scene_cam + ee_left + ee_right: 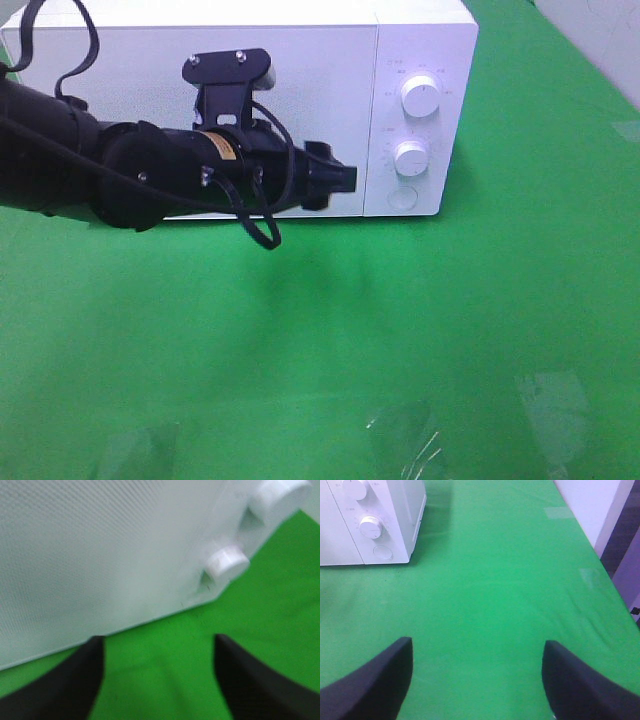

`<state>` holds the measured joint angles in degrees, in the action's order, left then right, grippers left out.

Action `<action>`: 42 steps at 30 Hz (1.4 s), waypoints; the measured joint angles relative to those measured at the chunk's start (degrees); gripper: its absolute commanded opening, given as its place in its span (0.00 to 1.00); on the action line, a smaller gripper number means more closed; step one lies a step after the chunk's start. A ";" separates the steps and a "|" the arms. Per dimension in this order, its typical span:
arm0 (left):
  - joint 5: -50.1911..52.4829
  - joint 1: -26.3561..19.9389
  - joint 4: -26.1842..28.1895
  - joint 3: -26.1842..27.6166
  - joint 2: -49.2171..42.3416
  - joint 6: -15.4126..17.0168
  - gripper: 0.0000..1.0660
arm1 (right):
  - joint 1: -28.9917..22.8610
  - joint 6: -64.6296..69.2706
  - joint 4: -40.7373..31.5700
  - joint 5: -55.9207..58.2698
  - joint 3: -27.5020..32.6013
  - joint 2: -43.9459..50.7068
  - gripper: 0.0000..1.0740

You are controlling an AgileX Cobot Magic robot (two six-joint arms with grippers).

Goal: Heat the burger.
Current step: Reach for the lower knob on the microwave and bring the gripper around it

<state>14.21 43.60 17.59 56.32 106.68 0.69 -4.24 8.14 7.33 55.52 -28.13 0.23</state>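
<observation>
The burger is out of view. A white microwave (300, 60) stands at the back of the green table with its door closed. My left gripper (340, 180) hovers just in front of the door's lower right part, close to the control panel. In the left wrist view its two dark fingers (65, 685) stand apart with only green cloth between them, and the left gripper (157, 645) faces the microwave door (100, 555). My right gripper (477, 647) is open over bare green cloth, away from the microwave (395, 525), and holds nothing.
The control panel has two white knobs, an upper knob (421, 97) and a lower knob (411, 157), with a round button (402, 197) below. The left arm's black cables (262, 225) hang in front of the door. Tape patches (550, 400) lie near the table's front.
</observation>
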 measured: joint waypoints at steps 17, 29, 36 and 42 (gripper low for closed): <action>-45.03 0.17 -2.01 -1.60 -16.44 0.00 0.92 | 0.00 0.00 0.00 0.00 0.00 0.00 0.66; -66.12 -21.77 -2.69 -1.60 -27.90 -3.55 0.92 | 0.00 0.00 0.00 0.00 0.00 0.00 0.66; -75.23 -36.78 -5.44 -1.60 -32.72 -5.90 0.92 | 0.00 0.00 0.00 0.00 0.00 0.00 0.66; -81.76 -45.32 -8.25 -1.60 -38.62 -6.30 0.92 | 0.00 0.00 0.00 0.00 0.00 0.00 0.66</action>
<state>-67.55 -1.72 9.34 54.72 68.07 -5.61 -4.24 8.14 7.33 55.52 -28.13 0.23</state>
